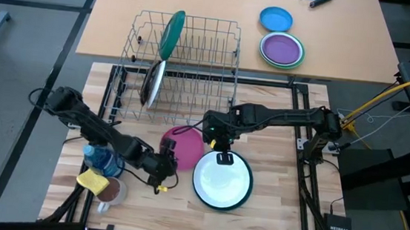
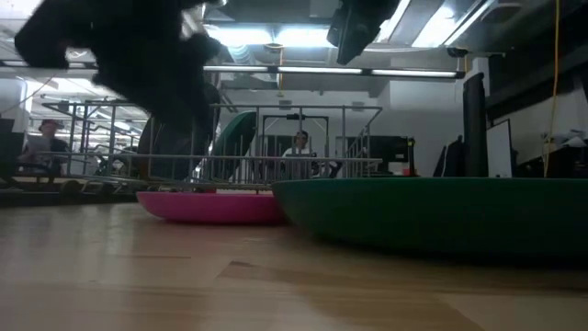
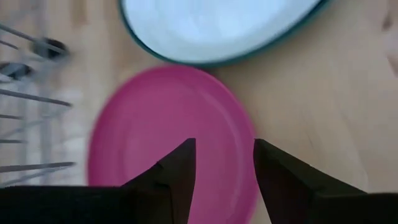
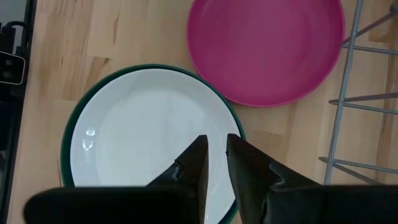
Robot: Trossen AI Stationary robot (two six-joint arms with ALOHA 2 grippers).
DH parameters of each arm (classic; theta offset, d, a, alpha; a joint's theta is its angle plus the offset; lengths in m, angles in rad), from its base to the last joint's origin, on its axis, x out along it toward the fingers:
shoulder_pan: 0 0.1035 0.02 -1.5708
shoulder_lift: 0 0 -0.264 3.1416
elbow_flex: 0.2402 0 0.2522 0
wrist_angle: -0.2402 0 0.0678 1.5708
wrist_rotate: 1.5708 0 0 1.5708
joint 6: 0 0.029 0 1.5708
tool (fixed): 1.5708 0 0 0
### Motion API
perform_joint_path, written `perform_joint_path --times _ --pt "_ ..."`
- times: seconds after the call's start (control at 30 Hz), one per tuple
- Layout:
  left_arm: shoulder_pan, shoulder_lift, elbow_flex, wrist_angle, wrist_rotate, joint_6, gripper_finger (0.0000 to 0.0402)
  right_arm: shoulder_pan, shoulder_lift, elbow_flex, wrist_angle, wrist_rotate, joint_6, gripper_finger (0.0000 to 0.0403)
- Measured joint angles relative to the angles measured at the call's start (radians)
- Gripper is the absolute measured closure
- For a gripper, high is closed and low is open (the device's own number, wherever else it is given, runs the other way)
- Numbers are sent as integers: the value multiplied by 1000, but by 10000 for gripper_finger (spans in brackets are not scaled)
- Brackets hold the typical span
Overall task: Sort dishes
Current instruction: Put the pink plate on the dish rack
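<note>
The pink plate [image 1: 180,147] lies flat on the wooden table [image 1: 272,203], just in front of the left gripper [image 3: 224,163], whose two fingers are apart with nothing between them. The big white plate with the green rim [image 1: 222,180] sits right beside the pink one, under the right gripper [image 4: 216,155]. Its fingers are close together with a small gap, and they hold nothing. The dish rack [image 1: 183,68] stands past both plates. The two grippers are near each other, so they could bump. The flat pink plate could also slide away if a finger pushes its edge.
</note>
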Motion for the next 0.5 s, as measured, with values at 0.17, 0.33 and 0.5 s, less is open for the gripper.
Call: perform_joint_path --times 0.17,0.33,0.5 --pt "5 88 0 4 71 0 253 0 0 0 0 0 0 338" --pt "3 146 0 4 80 0 253 0 0 0 0 0 0 338" --pt "18 193 0 5 79 -7 254 0 0 0 0 0 0 338"
